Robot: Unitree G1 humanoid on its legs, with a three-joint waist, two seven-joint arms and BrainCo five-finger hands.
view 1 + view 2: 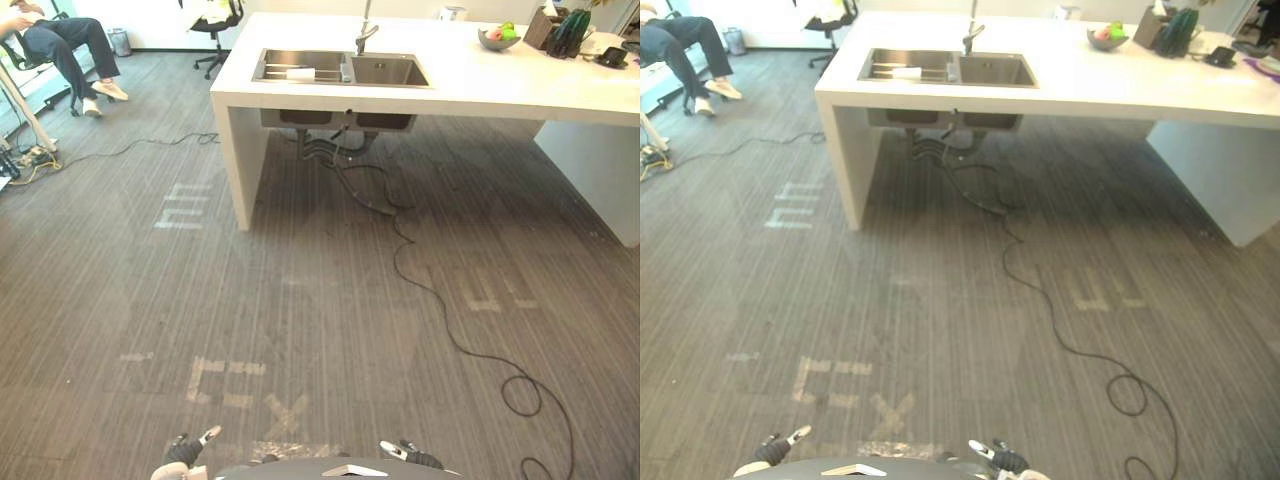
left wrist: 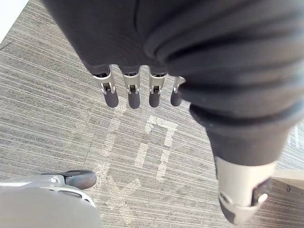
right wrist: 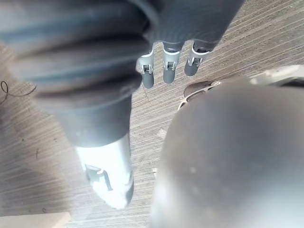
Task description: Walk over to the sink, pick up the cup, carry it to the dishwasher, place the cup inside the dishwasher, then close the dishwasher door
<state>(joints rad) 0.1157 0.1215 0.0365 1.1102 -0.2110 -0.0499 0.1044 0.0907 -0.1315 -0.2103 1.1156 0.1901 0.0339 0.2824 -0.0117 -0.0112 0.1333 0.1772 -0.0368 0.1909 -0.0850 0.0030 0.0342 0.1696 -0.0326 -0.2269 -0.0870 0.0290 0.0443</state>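
Grey striped carpet [image 1: 330,290] w/ faded tape marks [image 1: 228,382], white counter [image 1: 520,88] far side, office chair [image 1: 214,22] behind.

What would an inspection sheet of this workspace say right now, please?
Surface: white counter with a double sink and a tap, standing across the grey floor.
Job's things: white object in the sink's left basin, possibly the cup; too small to tell.
Clutter: fruit bowl, box and dark green item on the counter's far right.
Hands: left hand and right hand hang open and empty over the floor.
Cables: thin cable on the floor left of the counter.
Surroundings: seated person, office chair, tape marks on the floor.
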